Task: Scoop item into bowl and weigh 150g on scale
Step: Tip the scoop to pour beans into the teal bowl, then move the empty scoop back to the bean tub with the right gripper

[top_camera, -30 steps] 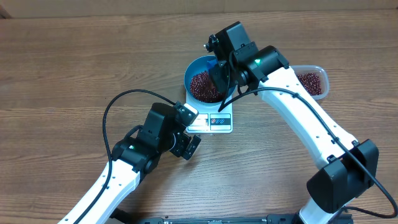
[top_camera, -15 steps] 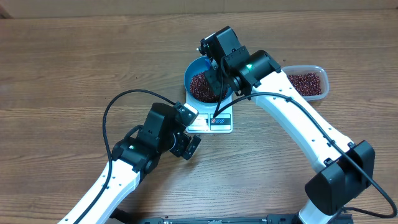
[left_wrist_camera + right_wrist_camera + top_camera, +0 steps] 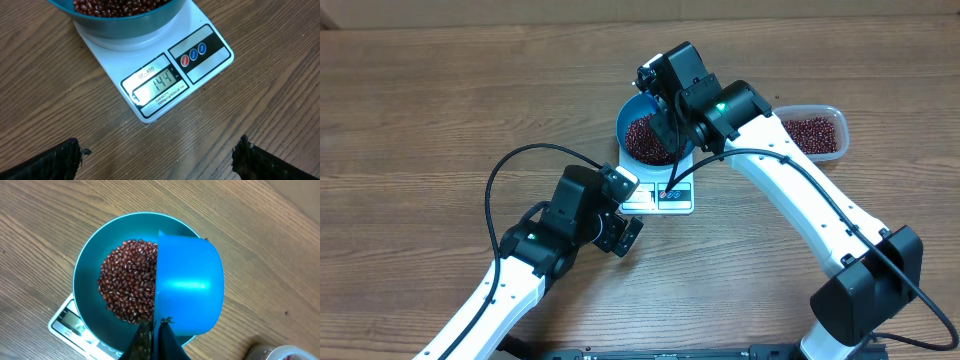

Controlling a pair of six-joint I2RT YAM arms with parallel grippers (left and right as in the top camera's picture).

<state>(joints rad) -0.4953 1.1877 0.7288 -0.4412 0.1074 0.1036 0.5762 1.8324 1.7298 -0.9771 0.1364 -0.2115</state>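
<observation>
The blue bowl (image 3: 632,112) stands on the white scale (image 3: 665,197) and holds a heap of red-brown beans (image 3: 645,140). My right gripper (image 3: 156,325) is shut on the handle of a small blue scoop (image 3: 192,287). The scoop is tipped on its side over the right half of the bowl (image 3: 85,280), above the beans (image 3: 125,287). In the left wrist view the scale (image 3: 200,65) shows 144 on its display, with the bowl (image 3: 125,27) at the top. My left gripper (image 3: 160,146) hovers open over bare table just in front of the scale, holding nothing.
A clear plastic tub (image 3: 830,118) with more beans sits to the right of the scale, and its corner (image 3: 280,352) shows in the right wrist view. Wooden table surrounds everything. The left arm's black cable (image 3: 500,170) loops to the left.
The right gripper with the scoop has shifted a little left and farther over the bowl, then held still. The left arm has not moved.
</observation>
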